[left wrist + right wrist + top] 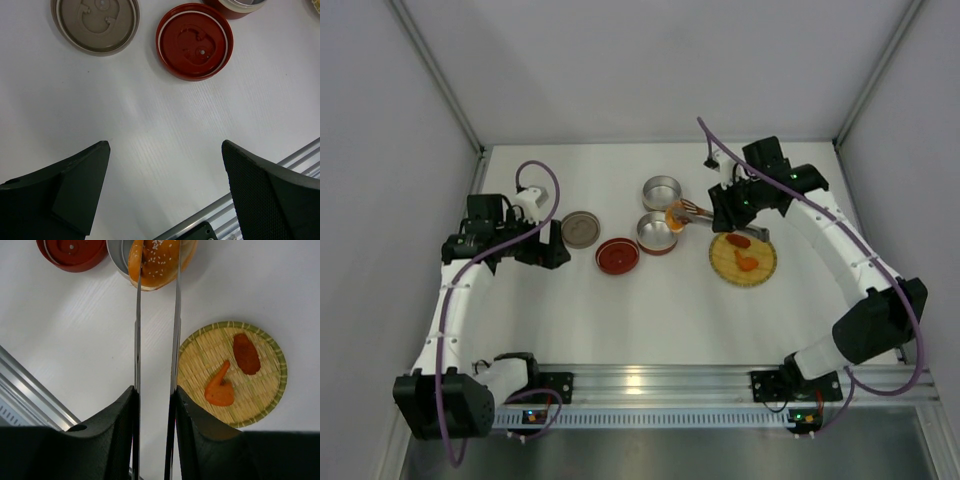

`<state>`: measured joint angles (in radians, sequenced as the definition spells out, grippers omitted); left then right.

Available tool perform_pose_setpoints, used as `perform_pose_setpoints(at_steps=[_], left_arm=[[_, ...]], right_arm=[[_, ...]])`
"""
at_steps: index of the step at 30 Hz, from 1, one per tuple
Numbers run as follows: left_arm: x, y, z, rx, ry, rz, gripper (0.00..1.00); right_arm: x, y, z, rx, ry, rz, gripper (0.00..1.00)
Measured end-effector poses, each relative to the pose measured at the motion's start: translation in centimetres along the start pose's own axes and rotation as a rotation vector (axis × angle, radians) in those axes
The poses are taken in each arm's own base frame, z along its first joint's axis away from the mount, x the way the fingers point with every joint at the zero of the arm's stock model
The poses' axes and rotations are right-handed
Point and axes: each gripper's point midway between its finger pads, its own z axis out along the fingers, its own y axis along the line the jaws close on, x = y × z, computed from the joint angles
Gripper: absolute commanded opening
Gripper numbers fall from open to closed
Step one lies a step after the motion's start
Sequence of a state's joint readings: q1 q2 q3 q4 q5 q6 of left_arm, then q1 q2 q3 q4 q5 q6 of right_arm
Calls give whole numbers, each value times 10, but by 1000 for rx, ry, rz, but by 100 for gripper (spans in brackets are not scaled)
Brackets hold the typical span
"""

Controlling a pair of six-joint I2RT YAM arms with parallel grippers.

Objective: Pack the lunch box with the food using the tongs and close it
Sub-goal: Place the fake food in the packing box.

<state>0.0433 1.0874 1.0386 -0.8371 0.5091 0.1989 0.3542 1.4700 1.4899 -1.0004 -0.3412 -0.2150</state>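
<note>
The task is judged to be in its early part. The tongs [137, 330] are clamped between the fingers of the right tool [154, 392], which is closed down narrowly on their two arms. A sesame bun [157, 262] is pinched in their tips. The bun is held at the rim of the near tin [652, 236], partly over its opening; whether it rests inside yet cannot be told. The far tin [661, 192] is seen just behind, and no food can be made out in it.

Two pieces are left on the plate [270, 405]: a red piece [246, 354] and an orange piece [220, 388]. Both lids lie off on the counter [650, 320]: the red lid [194, 40] just left of the near tin, the tan lid [95, 22] further left. Closing is therefore not yet begun.

The left tool [165, 145] is spread fully and nothing is held in it; it is parked beside the tan lid.

The plate sits just right of the tins, so only a short path is needed. Bare counter is offered in front of the tins, up to the rail [660, 385].
</note>
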Motion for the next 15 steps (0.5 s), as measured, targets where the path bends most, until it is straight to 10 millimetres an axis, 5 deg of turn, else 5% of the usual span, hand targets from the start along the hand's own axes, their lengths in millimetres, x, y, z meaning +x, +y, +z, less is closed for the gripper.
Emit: perform_pose_setpoints(at_steps=[15], left_arm=[[0,4,11,14,16,-23,98]], right_arm=[[-14,6,64,-29,43,-61,17]])
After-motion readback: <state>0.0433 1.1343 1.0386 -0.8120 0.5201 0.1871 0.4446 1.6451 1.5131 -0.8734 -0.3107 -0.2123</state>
